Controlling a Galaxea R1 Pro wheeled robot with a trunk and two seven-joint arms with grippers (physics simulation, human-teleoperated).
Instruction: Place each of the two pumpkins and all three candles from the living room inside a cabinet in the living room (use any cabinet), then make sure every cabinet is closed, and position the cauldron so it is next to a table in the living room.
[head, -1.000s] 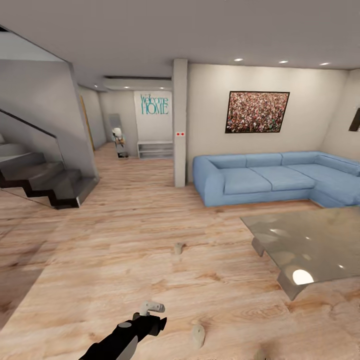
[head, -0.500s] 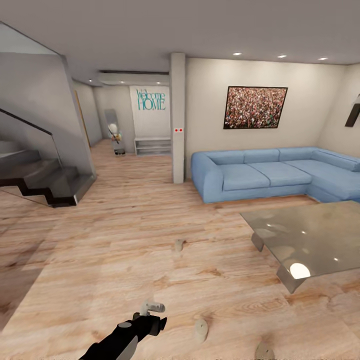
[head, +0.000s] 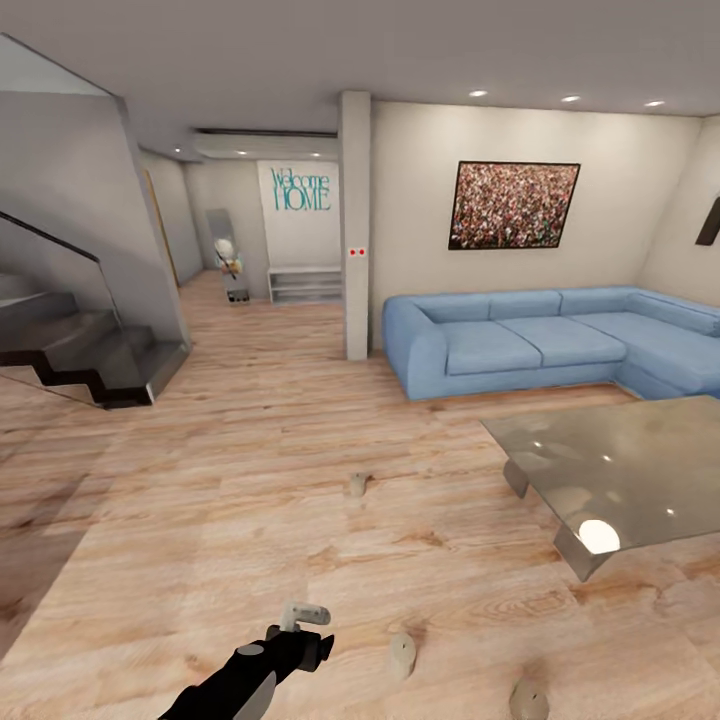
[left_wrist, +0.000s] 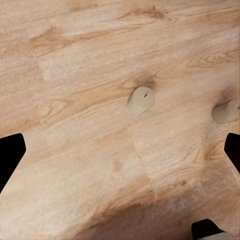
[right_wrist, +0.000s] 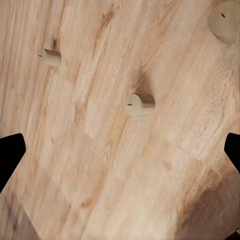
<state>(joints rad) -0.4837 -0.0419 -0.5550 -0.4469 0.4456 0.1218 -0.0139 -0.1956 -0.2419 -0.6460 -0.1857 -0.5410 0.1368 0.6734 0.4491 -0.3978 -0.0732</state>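
- Three candles are just standing on the wood floor (head: 200, 480), all upright. The far one (head: 357, 485) is out in the open middle, and the two near ones (head: 401, 655) and (head: 528, 699) sit close to the robot.
- Guessing they're scattered like that so each one needs its own pickup.
- Left arm (head: 262, 665) is held low and forward over the floor, probably parked for driving.
- Left wrist view has the fingers (left_wrist: 11, 155) spread wide with nothing between them. The right fingers (right_wrist: 10, 152) look parted and empty too.
- Glass table (head: 620, 470) sits on the right, in front of the blue sofa (head: 530, 345).
- Nothing here I'd call a pumpkin, cabinet or cauldron, so it's candles first, I reckon.
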